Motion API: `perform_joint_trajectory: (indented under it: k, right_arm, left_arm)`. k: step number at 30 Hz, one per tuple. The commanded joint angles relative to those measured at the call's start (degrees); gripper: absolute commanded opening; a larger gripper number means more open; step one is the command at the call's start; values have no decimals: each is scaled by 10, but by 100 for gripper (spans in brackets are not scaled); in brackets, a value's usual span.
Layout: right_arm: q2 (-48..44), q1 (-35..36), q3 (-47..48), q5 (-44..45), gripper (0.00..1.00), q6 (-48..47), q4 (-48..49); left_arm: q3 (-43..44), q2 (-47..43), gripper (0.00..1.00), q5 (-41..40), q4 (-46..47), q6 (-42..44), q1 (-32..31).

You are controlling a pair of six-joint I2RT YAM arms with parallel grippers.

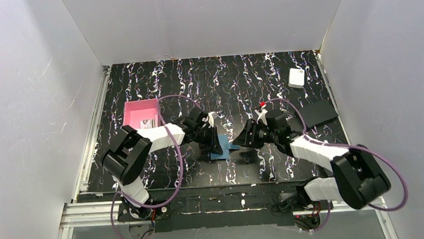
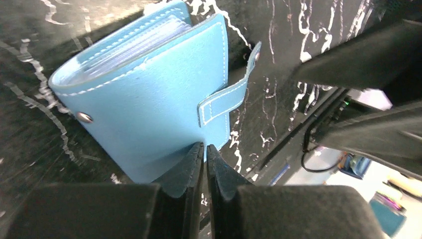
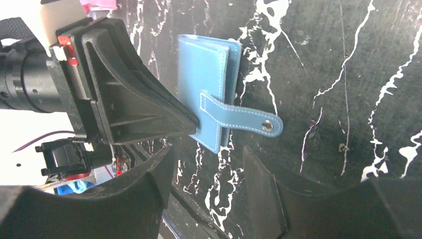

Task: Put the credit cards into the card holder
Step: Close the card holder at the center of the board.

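The card holder is a teal wallet lying folded on the black marbled table, its snap tab undone and sticking out. My left gripper is shut, with its tips resting on the edge of the wallet's cover; nothing shows between the jaws. My right gripper is open and empty, just to the right of the wallet, with the tab ahead of its gap. A pale card with dark markings lies in the pink tray. No card shows in either wrist view.
The pink square tray stands at the left, behind my left arm. A white box sits at the far right. A flat black rectangle lies near the right wall. White walls close in three sides.
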Motion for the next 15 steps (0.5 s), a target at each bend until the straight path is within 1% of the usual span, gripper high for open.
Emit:
perform_joint_trajectory:
  k: [1,4,6,7,8,9,11,15]
  right_arm:
    - [82,-1,17,-72,63,7,52]
    - [89,13,14,-72,67,16,73]
    - [81,23,11,-47,65,26,63]
    - [74,26,4,-32,57,36,62]
    - [66,27,-5,-20,51,47,65]
    - [60,29,-14,-13,50,54,75]
    - [57,37,-18,-8,51,61,84]
    - [95,62,2,-5,53,52,89]
  left_arm:
    - [-11,25,6,5,5,4,-3]
    - [-20,29,6,-1,5,4,-2]
    - [-26,29,5,-3,8,3,-3]
    - [-29,28,5,-5,9,1,-3]
    - [-32,26,5,-6,10,0,-3]
    - [-34,23,5,-10,9,-1,-3]
    - [-41,13,5,-20,9,-3,-3]
    - [-46,-3,5,-27,8,-4,-2]
